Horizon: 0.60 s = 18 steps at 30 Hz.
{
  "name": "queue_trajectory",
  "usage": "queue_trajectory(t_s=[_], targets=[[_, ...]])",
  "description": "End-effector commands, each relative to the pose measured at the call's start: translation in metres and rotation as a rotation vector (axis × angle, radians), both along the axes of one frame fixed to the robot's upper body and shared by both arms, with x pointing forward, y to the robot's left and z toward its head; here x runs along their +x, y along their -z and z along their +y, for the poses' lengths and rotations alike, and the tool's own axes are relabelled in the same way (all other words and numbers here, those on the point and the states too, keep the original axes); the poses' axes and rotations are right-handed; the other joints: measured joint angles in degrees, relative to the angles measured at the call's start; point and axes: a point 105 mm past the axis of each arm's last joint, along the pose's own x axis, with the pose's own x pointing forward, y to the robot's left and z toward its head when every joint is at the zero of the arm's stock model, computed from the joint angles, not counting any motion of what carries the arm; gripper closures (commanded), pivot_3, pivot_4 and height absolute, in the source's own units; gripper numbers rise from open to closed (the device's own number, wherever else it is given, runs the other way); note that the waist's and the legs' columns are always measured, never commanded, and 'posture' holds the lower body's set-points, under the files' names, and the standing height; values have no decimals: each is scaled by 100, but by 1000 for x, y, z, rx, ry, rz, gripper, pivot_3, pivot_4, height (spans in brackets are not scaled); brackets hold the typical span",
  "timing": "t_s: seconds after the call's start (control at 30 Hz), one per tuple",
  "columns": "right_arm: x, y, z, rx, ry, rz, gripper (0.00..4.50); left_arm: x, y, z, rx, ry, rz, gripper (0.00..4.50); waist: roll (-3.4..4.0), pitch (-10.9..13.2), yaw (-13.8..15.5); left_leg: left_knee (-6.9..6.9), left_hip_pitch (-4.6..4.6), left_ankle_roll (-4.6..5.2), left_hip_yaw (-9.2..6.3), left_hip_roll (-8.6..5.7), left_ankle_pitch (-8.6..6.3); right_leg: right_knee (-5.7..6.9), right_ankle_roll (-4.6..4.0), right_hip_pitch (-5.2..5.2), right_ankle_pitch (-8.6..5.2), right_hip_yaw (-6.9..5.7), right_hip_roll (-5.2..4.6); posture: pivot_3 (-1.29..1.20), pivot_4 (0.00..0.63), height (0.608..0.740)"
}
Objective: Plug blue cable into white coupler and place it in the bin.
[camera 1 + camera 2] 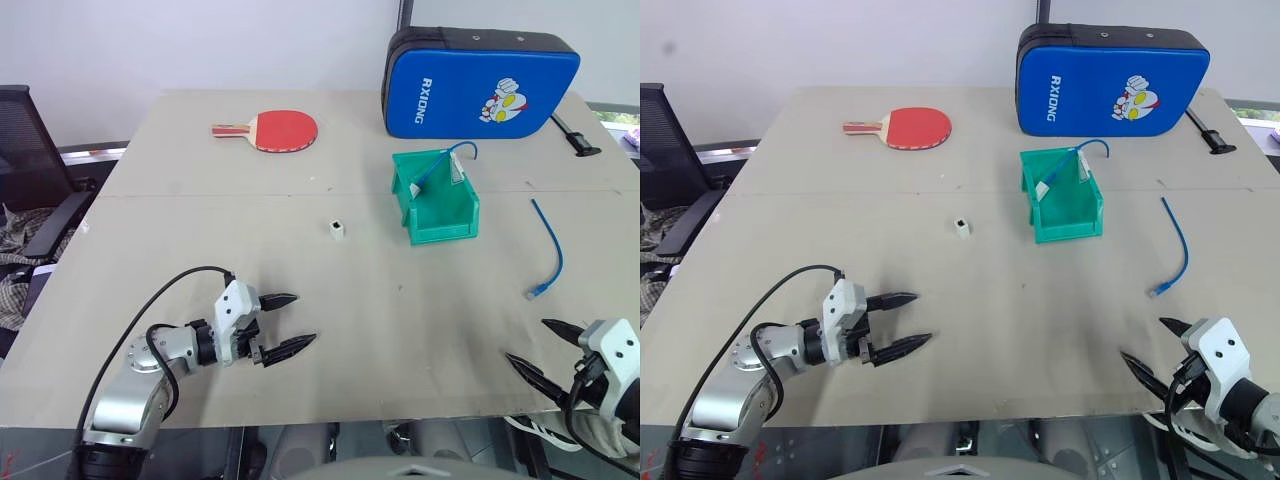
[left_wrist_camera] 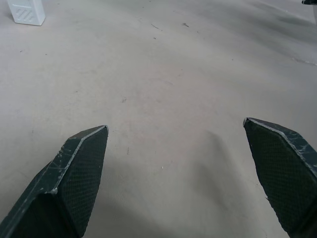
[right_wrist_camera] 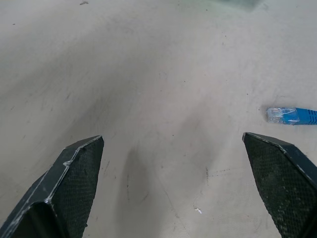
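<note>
The blue cable (image 1: 551, 249) lies loose and curved on the table's right side, its clear plug (image 3: 290, 115) nearest my right gripper. The white coupler (image 1: 338, 229) stands alone mid-table, well left of the cable, and also sits far ahead of my left fingers in the left wrist view (image 2: 26, 12). The green bin (image 1: 445, 228) stands behind them; another blue cable (image 1: 440, 165) with a white piece lies inside it. My left gripper (image 1: 306, 318) hovers open near the front left, holding nothing. My right gripper (image 1: 527, 340) is open at the front right, just short of the cable's plug.
A red table tennis paddle (image 1: 275, 129) lies at the back left and a big blue padded case (image 1: 480, 85) stands at the back right, with a black tool (image 1: 575, 135) beside it. An office chair (image 1: 30, 180) stands left of the table. The table's front edge runs just under both grippers.
</note>
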Motion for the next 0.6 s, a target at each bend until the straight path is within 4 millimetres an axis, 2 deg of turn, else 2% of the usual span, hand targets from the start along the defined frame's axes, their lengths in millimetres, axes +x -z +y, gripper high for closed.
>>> queue_trajectory(t_s=[0.03,0.1,0.2,0.37,0.47,0.6], targets=[[7,-18,1,-29,-8,-71,76,3,-19,-9,-66,11,-38,0,0,0,0,0,0,0,0,0,0,0,0,0,0,0,0,0,150,731],[15,-30,-3,-56,-11,-87,76,5,-33,-21,-147,27,-23,0,0,0,-2,1,0,0,0,0,0,0,0,0,0,1,0,0,150,731],[27,-39,-11,-186,-101,-72,76,1,-43,-34,-156,116,-38,0,0,-3,-5,8,-1,0,9,-2,0,0,-1,1,2,10,-1,0,150,731],[52,-46,-35,-455,-298,15,76,-4,-48,-45,-110,249,-81,0,-1,-5,-7,5,10,1,7,-7,0,-1,-4,9,4,13,15,0,150,731],[63,-46,-49,-584,-439,106,76,-5,-48,-49,-83,312,-107,0,-1,-4,-6,0,8,1,6,-6,1,-3,-5,7,3,14,22,0,150,731],[89,-42,-68,-744,-580,157,76,-5,-51,-55,-82,343,-121,0,1,-2,-14,-1,4,1,8,-2,1,-9,-7,4,5,19,30,0,150,731]])
